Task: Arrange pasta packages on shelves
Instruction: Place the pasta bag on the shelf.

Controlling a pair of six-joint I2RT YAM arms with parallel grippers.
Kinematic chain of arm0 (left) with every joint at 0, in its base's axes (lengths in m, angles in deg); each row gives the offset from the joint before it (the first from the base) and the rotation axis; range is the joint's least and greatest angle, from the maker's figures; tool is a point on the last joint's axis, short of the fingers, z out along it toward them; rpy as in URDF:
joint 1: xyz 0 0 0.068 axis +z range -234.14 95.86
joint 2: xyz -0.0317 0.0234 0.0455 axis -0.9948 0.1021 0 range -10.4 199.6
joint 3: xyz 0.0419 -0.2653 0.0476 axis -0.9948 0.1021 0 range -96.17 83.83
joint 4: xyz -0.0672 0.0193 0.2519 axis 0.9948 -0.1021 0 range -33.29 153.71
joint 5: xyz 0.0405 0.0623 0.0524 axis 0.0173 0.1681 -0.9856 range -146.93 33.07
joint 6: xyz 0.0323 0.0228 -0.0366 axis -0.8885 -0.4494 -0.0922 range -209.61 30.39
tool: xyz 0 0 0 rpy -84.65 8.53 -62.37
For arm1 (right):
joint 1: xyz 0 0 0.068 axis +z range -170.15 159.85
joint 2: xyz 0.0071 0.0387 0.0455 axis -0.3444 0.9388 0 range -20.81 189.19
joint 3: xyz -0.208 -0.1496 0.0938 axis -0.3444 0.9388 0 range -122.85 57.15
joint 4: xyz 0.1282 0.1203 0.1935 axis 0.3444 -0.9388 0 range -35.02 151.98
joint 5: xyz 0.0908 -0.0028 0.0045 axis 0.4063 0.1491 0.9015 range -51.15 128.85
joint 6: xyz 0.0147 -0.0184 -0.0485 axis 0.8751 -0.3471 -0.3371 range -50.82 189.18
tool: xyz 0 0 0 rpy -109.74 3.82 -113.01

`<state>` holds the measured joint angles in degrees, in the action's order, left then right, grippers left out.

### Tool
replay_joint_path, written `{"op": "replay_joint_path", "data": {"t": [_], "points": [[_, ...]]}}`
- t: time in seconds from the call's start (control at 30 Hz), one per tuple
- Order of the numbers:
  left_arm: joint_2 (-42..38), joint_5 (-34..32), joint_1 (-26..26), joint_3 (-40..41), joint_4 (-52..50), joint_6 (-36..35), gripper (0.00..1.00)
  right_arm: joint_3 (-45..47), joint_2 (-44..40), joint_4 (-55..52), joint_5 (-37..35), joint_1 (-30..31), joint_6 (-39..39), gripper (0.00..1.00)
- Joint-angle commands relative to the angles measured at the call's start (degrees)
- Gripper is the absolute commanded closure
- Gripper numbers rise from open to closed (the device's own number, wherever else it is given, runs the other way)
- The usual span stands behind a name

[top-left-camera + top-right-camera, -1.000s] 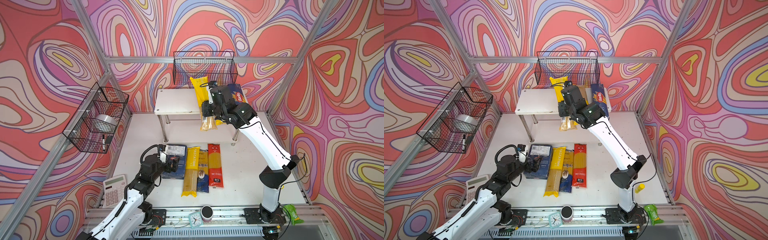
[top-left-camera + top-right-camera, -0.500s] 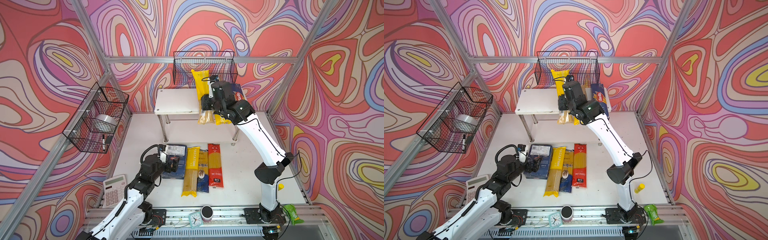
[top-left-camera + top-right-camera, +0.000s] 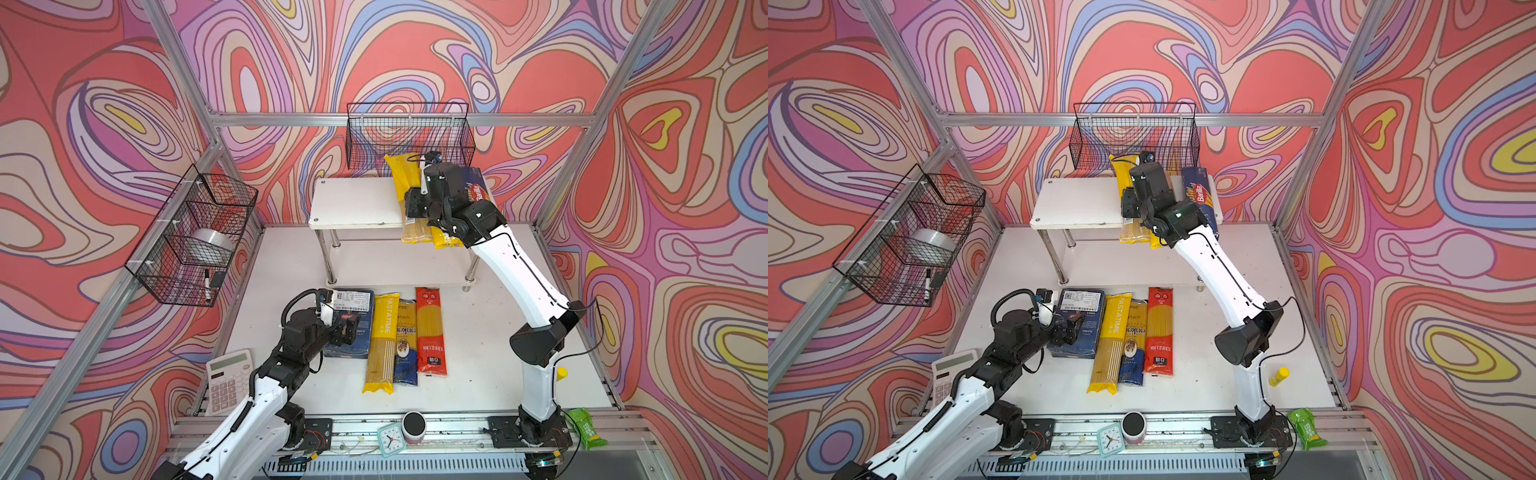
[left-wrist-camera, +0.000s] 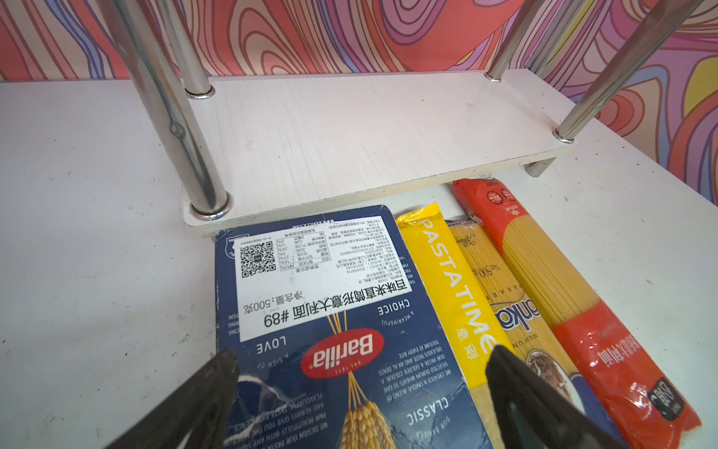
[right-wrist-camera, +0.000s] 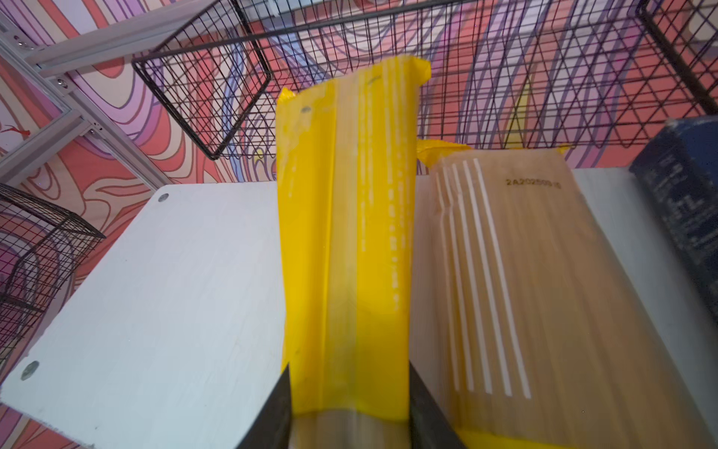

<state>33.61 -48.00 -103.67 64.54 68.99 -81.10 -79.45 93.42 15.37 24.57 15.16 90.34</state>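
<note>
- A robotics lab test cell: an aluminium frame [image 3: 291,119] boxes in a white table [image 3: 478,374], and the walls [image 3: 415,50] are covered in a swirling red, purple and blue print.
- Two white-and-black robot arms, the left arm [image 3: 257,399] and the right arm [image 3: 519,266], stand bolted to a metal rail [image 3: 457,424] along the table's front edge, with cables trailing.
- Staged props fill the booth: pasta packs [image 3: 430,332] before a white rack [image 3: 353,203], black wire baskets [image 3: 409,133] hung on the walls, a calculator [image 3: 228,382] and a small clock [image 3: 390,441].
</note>
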Motion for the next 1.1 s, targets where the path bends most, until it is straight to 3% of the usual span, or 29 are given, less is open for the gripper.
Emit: {"op": "replay_joint_path", "data": {"t": [0.0, 0.43, 0.67, 0.9, 1.07], "points": [[-0.2, 0.6, -0.3, -0.9, -1.0, -0.9, 0.00, 0.7, -0.8, 6.4, -0.2, -0.5, 0.6, 0.58], [-0.4, 0.5, -0.2, -0.8, -1.0, -0.9, 0.00, -0.5, -6.3, 5.1, 8.4, -0.4, 0.2, 0.43], [-0.1, 0.4, -0.3, -1.0, -1.1, -0.8, 0.00, 8.4, -18.7, 2.8, 15.1, 1.1, -3.5, 0.44], [0.0, 0.2, -0.2, -1.0, -1.0, -0.7, 0.00, 19.9, -28.5, -5.3, 18.7, 9.0, -5.6, 0.50], [0.6, -0.2, -0.2, -1.2, -1.1, -0.6, 0.00, 30.5, -33.7, -6.1, 15.9, 13.7, -6.2, 0.53]]}}
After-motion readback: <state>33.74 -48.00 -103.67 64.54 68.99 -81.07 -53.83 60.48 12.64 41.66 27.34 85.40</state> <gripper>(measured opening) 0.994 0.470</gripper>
